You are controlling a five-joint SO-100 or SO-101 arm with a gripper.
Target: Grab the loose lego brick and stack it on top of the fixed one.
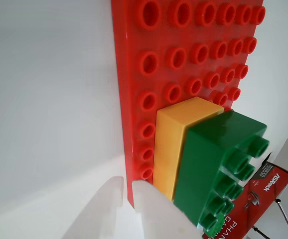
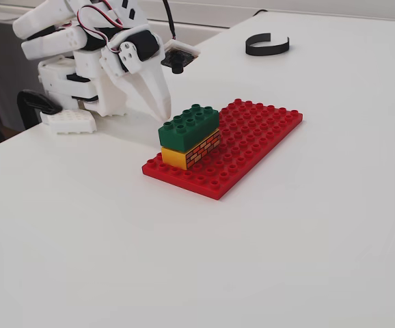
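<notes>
The dark green brick [image 2: 189, 123] sits stacked on the yellow brick-patterned brick [image 2: 184, 156], which stands on the near left part of the red baseplate [image 2: 252, 137]. In the wrist view the green brick [image 1: 218, 159] covers the yellow one [image 1: 171, 144], studs pointing right, on the baseplate [image 1: 184, 50]. My white gripper [image 2: 163, 111] hangs just left of and slightly above the stack, apart from it, tips pointing down. In the wrist view its fingers [image 1: 128, 183] are nearly together with nothing between them.
A black C-shaped band [image 2: 267, 46] lies far back on the white table. The arm's white base [image 2: 67, 119] stands at the left edge. A red printed box [image 1: 268, 199] shows at the wrist view's lower right.
</notes>
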